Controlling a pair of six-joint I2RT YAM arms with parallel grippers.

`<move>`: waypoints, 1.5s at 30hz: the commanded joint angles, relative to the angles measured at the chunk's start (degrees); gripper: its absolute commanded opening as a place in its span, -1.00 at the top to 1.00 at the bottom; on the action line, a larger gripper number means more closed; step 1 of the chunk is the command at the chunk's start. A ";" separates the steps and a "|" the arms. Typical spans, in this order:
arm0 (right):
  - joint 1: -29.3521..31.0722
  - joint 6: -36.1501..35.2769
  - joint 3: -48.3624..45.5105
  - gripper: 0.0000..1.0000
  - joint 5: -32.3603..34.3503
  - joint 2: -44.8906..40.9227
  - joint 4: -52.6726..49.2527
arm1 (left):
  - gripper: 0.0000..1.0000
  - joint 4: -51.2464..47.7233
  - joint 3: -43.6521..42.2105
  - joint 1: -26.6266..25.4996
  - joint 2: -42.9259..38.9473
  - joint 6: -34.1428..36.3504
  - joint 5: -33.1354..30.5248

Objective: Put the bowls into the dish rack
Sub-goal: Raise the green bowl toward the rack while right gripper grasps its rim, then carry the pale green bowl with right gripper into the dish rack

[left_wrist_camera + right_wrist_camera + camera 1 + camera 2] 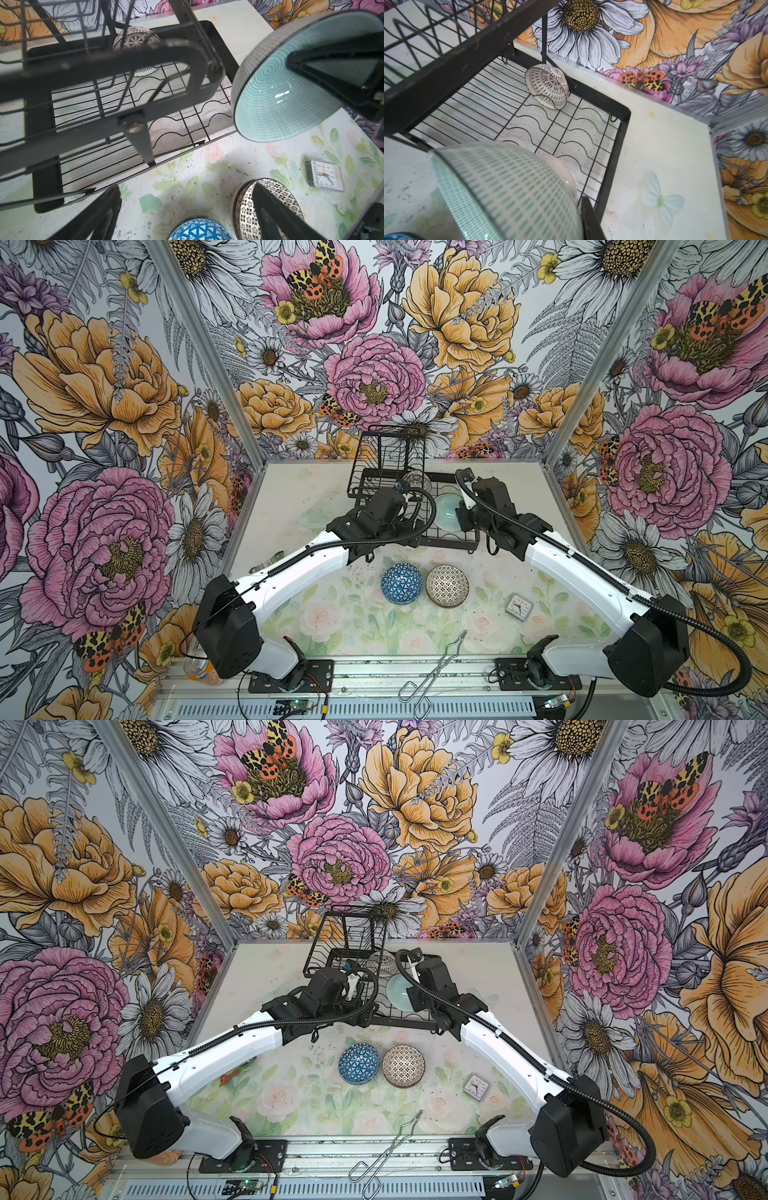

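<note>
The right fingers [332, 62] are pinched on the rim of the teal bowl [276, 108], one finger inside the hollow, the other hidden behind the wall. The bowl is tipped on edge, its ringed mint inside turned left toward the other arm and its dashed grey-green outside turned right. It hangs over the right half of the lower tray of the dish rack [453, 542] — whether it touches the wires cannot be told. The left fingers [274, 212] are spread wide with nothing between them, close to the raised upper basket on the rack's left side; in both top views the wrist hides them.

A white bowl [548, 87] with dark petal marks lies mouth-down and tilted at the far side of the lower tray. On the counter [361, 626], nearer than the rack, the blue bowl [401, 583] with white triangles sits upright. Just to its right the black-and-white bowl [447, 585] stands upright. Further right lies a small clear clock [324, 175] — the numerals 2, 4, 5, 6, 8, 9 and 10 can be read on its dial. Metal tongs [432, 668] lie at the near edge, and a bottle [199, 668] of orange drink shows at the near left corner, its label too small to read
</note>
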 commanded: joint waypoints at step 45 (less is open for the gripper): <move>-13.53 -47.91 5.15 1.00 -6.25 41.99 66.96 | -0.98 -0.86 -0.65 4.08 -0.74 0.50 6.65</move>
